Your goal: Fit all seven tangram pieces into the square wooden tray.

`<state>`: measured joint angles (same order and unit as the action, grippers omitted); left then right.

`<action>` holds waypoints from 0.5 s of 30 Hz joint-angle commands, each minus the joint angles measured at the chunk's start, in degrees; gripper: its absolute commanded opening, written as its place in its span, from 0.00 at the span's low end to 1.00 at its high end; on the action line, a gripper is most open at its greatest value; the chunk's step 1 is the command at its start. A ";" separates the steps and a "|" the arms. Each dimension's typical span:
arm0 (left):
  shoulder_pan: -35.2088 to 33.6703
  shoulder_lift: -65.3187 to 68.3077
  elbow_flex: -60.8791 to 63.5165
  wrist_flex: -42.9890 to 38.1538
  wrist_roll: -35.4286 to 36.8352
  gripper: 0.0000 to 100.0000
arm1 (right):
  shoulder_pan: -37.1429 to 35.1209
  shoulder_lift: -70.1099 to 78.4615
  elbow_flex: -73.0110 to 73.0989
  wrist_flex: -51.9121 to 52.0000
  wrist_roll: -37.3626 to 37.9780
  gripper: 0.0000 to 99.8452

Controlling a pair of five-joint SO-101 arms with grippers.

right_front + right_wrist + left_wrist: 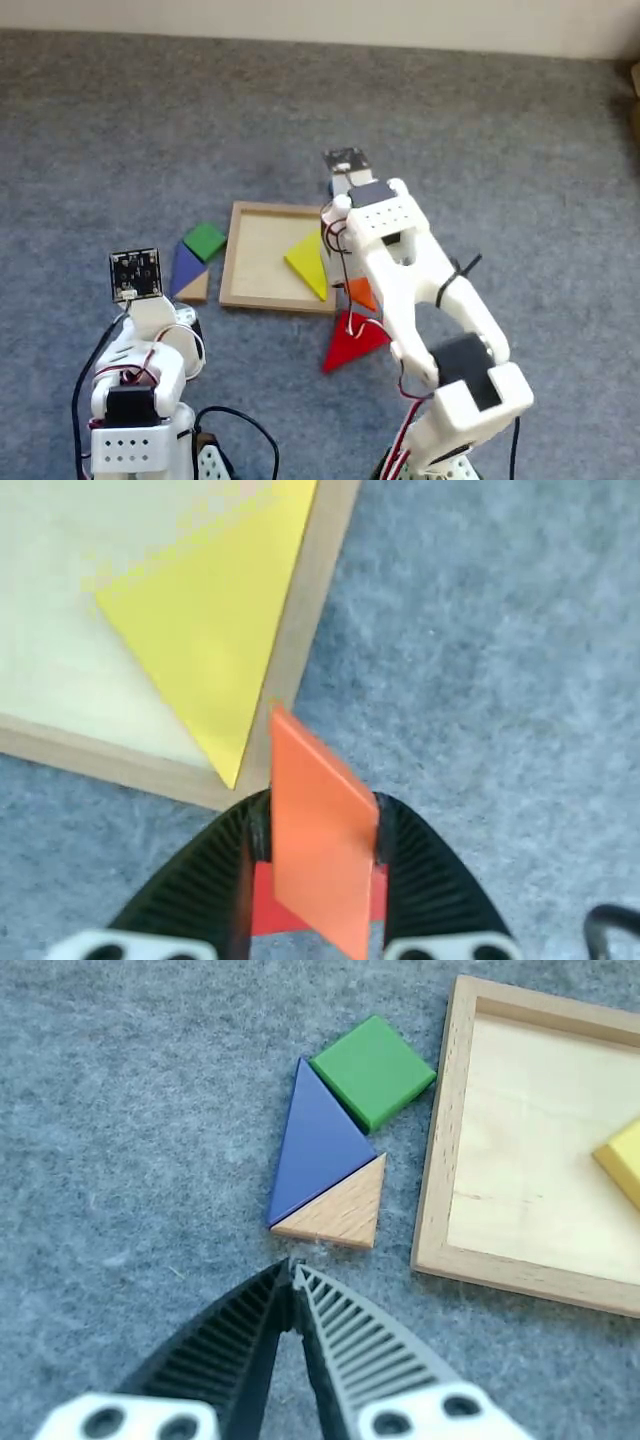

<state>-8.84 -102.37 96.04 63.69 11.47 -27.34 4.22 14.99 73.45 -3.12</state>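
The square wooden tray (238, 262) lies mid-table with a yellow triangle (308, 262) inside, near its right side. In the right wrist view the yellow triangle (205, 630) has its tip over the tray rim (300, 640). My right gripper (318, 805) is shut on an orange piece (312, 780), held just outside that rim; the orange piece (360, 292) peeks from under the arm. A red triangle (352, 342) lies on the carpet beside it. Left of the tray sit a green square (373, 1068), a blue triangle (318, 1145) and a wood-coloured triangle (343, 1212). My left gripper (293, 1272) is shut and empty, just short of the wood-coloured triangle.
Grey carpet (480, 130) covers the whole table. The right arm (420, 290) spans the space right of the tray. The left arm's base (135, 410) stands at the front left. Open carpet lies behind the tray and far left.
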 commanded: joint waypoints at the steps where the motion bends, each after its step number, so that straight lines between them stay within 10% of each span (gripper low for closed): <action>1: -0.84 -0.13 1.19 0.18 -0.35 0.00 | 0.31 -5.23 1.45 -4.53 0.79 0.04; 15: -0.84 -0.13 1.19 0.18 -0.35 0.00 | -3.82 -5.93 2.51 -7.25 -1.76 0.05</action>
<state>-8.84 -102.37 96.04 63.69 11.47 -28.31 1.67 17.98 67.38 -3.12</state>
